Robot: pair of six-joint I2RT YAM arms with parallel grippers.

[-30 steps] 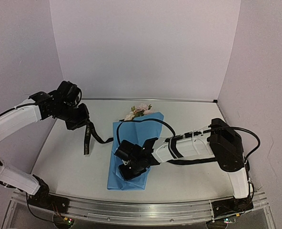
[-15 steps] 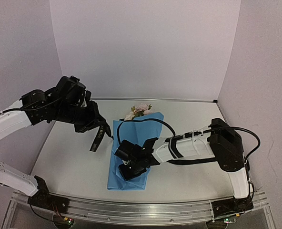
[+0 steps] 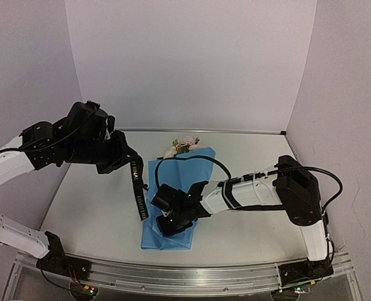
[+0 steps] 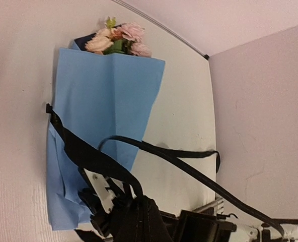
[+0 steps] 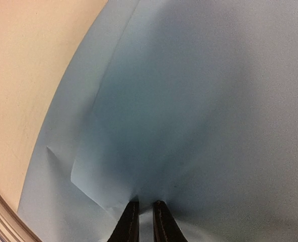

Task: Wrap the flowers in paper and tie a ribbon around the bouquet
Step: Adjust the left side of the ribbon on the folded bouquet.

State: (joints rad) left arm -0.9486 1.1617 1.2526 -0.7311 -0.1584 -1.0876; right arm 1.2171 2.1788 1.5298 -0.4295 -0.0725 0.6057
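Two robot claws work on a paper-wrapped bunch of flowers lying in the middle of a white table (image 3: 91, 207).

In the overhead view, the light blue paper (image 3: 195, 166) lies folded over the flowers (image 3: 184, 145). Their pale pink and cream heads poke out of its far end, toward the upper centre of the frame. The left claw (image 3: 130, 164), left of centre, is clenched on the black ribbon (image 3: 137, 191), which hangs down slack beside the paper's left edge. In the left wrist view the ribbon (image 4: 83, 154) runs up to that same edge, at the left of the frame. The right claw (image 3: 167, 223) sits low on the sheet. Its wrist view shows the right claw (image 5: 145, 214) pressing the paper (image 5: 199, 101) down with nearly closed fingertips (image 5: 130, 217).
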